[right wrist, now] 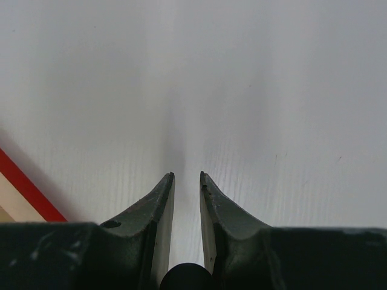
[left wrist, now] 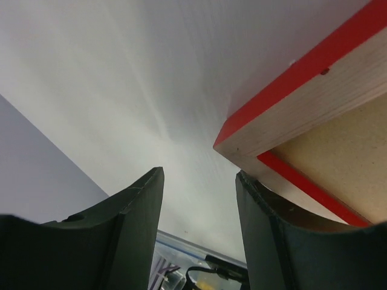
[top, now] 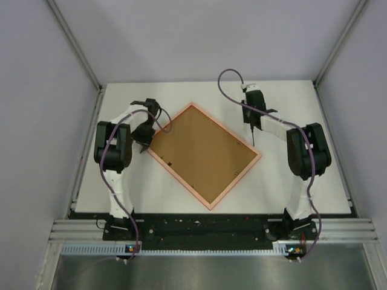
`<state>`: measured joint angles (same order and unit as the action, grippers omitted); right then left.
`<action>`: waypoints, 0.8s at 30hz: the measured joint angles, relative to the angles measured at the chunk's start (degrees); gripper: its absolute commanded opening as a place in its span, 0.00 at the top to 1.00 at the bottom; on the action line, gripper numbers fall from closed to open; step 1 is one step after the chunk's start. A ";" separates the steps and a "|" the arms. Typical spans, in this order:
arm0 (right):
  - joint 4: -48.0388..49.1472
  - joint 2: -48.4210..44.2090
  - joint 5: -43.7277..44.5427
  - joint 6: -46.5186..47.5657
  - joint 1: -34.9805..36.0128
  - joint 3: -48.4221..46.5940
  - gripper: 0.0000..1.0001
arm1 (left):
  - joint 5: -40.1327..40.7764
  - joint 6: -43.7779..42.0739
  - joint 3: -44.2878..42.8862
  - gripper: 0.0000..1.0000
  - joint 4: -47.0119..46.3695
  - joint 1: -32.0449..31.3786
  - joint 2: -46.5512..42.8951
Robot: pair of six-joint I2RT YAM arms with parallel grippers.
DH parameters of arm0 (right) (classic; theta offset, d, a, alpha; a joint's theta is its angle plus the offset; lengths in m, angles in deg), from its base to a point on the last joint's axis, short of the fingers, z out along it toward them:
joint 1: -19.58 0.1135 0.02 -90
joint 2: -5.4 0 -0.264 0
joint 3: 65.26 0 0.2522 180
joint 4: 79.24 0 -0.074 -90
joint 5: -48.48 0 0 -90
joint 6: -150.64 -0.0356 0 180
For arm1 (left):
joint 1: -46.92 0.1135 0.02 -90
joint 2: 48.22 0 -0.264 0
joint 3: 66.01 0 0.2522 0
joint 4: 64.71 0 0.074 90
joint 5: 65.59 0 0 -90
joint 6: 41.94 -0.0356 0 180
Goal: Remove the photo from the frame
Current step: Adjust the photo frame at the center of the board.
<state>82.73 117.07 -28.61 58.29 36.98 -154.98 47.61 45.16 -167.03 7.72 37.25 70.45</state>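
We've got the frame (top: 236,181) lying face down on the white table (top: 308,181), turned diamond-wise between the two arms, pale rim up, with the brown backing board (top: 202,154) filling it. The photo doesn't show in any view. Left gripper (top: 144,144) sits at the frame's left corner, low to the table. From the left wrist camera its fingers stand apart with a clear gap and nothing clamped. The corner shows there just past the tips, red outer edge and bare wood rim, close against the right-hand finger (left wrist: 266,229) in that view; we can't tell whether it touches. Right gripper (top: 252,136) hangs over bare table just off the frame's upper-right edge, near the right corner, pointing down. Its fingers are nearly closed, only a thin slit between them, a dark object held in it. In the right wrist camera a sliver of the red edge sits at lower left, apart from the fingers.
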 measured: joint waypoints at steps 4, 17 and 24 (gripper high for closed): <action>-0.04 -1.49 -0.76 0.39 0.42 1.70 1.00 | 0.31 0.24 -5.92 0.43 1.44 0.00 3.48; -1.92 -8.48 -5.99 -0.46 2.73 8.50 1.00 | 2.38 1.22 -27.04 0.42 5.33 -0.94 16.09; -3.10 -9.40 -7.21 -1.11 7.30 11.61 1.00 | 3.80 0.35 -34.73 0.41 5.64 -3.45 20.85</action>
<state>79.63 107.68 -35.82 57.18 44.28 -143.37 51.41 45.51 -201.76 13.36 33.80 91.31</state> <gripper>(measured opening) 0.225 0.581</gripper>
